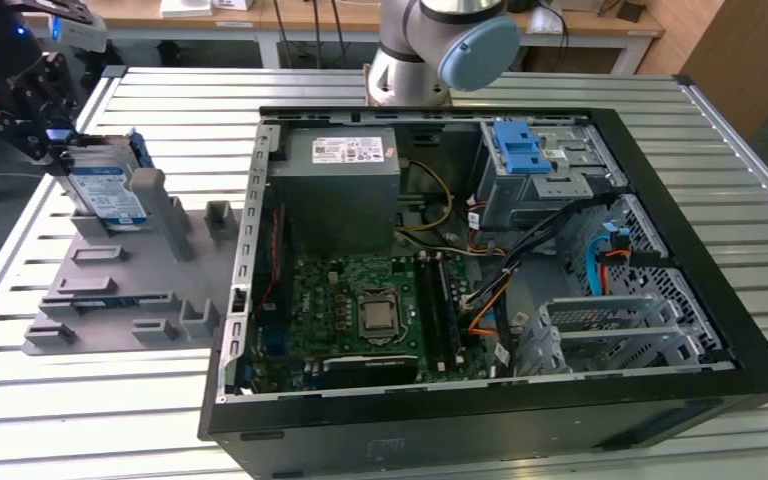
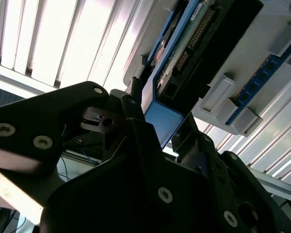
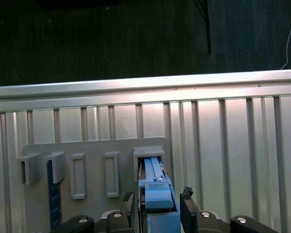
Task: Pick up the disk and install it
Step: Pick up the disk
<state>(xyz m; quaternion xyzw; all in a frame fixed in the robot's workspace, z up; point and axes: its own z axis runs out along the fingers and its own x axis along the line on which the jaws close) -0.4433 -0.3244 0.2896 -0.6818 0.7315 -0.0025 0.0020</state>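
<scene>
**Task status.** The pick-up is not complete and installation has not begun. The disk [image 1: 107, 192] stands on edge in a slot of the grey fixture [image 1: 117, 290], at the exterior view's left, well apart from the open case [image 1: 491, 425]. The cage [image 1: 544, 165] inside the case holds no disk.

**Gripper.** The gripper [image 3: 157, 195] is at the disk's upper end. In the first wrist view the fingers [image 3: 186, 194] straddle the blue carrier. The jaws are partly open and hold the disk.

**Clearances.**
- The slot walls enclose the disk's lower part, so the free direction appears to be straight out of the slot.
- A grey post [image 1: 148, 195] stands just beside the disk, on the case side.
- The table [image 1: 91, 425] edge lies near the fixture on the side away from the case.
- The case wall [image 1: 244, 250] stands between the fixture and the cage.
- Cables [image 1: 558, 225] run close beside the cage and are judged a snag risk.
</scene>
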